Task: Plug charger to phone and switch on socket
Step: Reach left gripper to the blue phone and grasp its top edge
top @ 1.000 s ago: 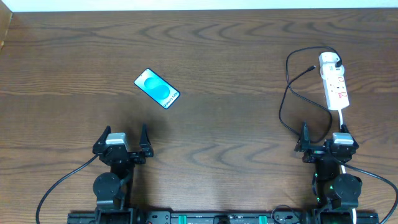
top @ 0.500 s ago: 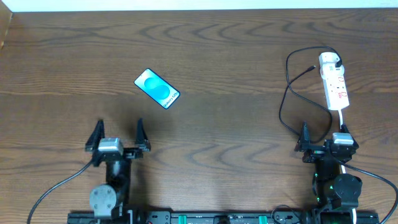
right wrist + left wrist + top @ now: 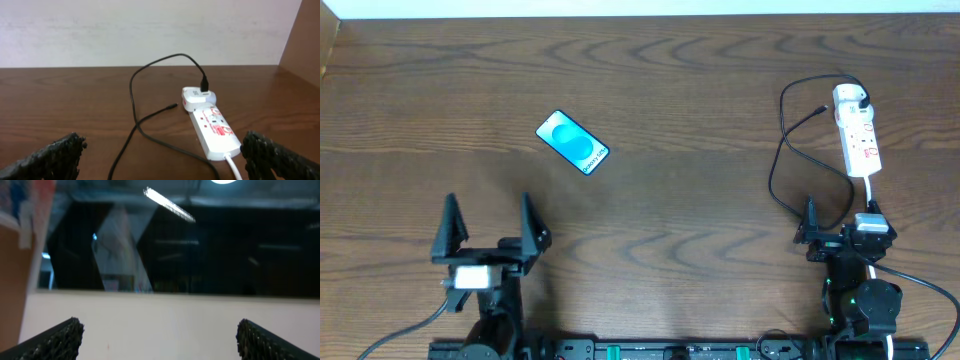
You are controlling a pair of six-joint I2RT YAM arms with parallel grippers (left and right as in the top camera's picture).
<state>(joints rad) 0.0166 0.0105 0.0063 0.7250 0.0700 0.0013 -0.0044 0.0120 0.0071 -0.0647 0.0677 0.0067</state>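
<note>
The charger [image 3: 775,165] sits plugged in the socket [image 3: 860,140], its tip [image 3: 821,110] loose beside the socket, far from the phone [image 3: 572,142]; connecting and switching remain. The left gripper [image 3: 488,208] and right gripper [image 3: 839,213] gape wide, empty.

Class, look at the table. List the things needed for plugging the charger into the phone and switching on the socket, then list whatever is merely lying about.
Belongs to the job:
- phone
- charger
- socket

Merely there:
- wooden table
- arm's thick black cable
</note>
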